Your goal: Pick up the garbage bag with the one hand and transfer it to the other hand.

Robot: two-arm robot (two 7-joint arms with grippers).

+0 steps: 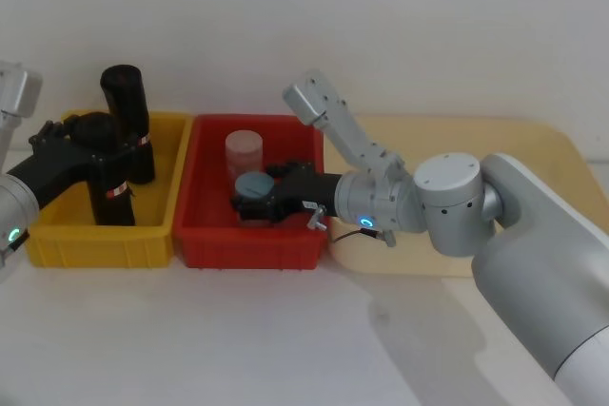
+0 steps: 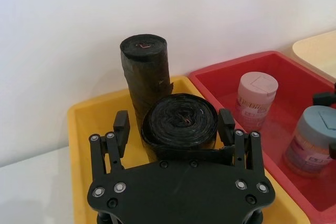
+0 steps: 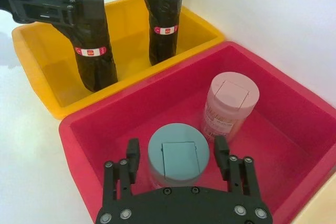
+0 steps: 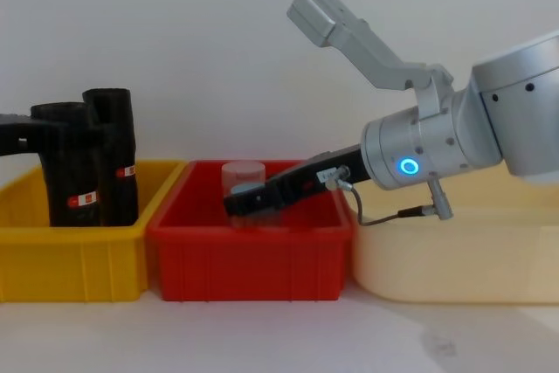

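Since the left gripper (image 2: 174, 121) straddles, jaws released, the garbage bag (image 1: 112, 206) upright in the yellow bin (image 1: 95, 246), a skewed squeeze could tip it onto the twin roll (image 2: 144, 66), while the right gripper (image 3: 177, 150), also released, flanks a jar (image 1: 252, 184).

Plain white wall (image 1: 400, 16) behind white table (image 1: 238, 339)

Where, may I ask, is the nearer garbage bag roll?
In the head view the garbage bag stands in the yellow bin at left, in front of the second roll, top straddled by the left gripper.
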